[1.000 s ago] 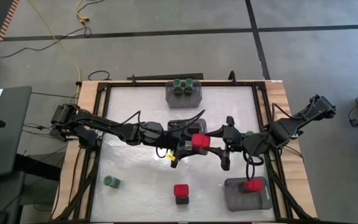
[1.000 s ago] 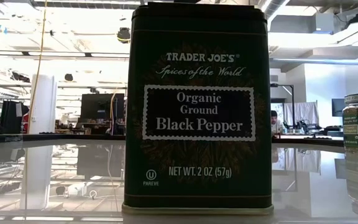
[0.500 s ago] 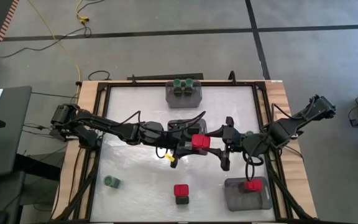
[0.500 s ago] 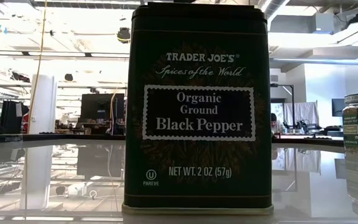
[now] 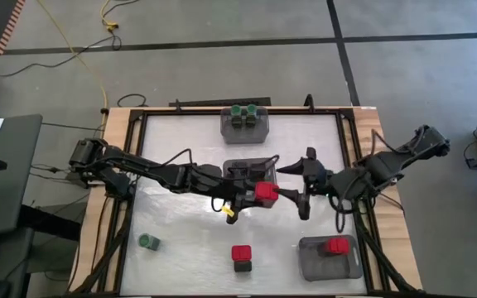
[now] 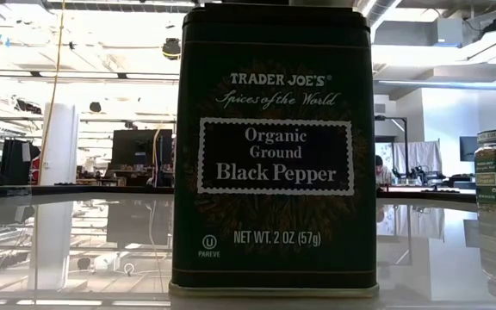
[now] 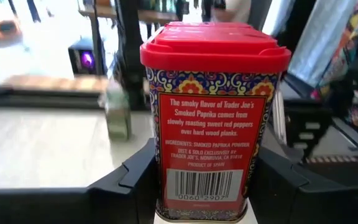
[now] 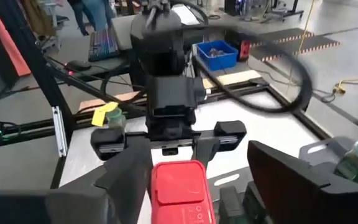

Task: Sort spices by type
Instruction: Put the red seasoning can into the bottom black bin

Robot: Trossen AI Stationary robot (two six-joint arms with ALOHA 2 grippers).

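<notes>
Left gripper (image 5: 259, 195) — pinching a red-capped paprika tin (image 5: 265, 192) at mid-worktop (image 5: 180, 141), held upright beside the middle bin (image 5: 240, 165), likely for hand-over. Right gripper (image 5: 292, 184) — spread, fingers either side of the tin, not touching. Around: green jars in far bin (image 5: 245, 122); red tin in near-right bin (image 5: 330, 257); loose red tin (image 5: 241, 257) and green jar (image 5: 147, 242) near the front. Arms crowd the centre.

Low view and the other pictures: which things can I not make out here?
- Low view: the black pepper tin fills the middle of the frame and hides both arms.
- High view: the middle bin's contents are covered by the left hand.
- Left wrist view: the smoked paprika tin blocks what is behind.
</notes>
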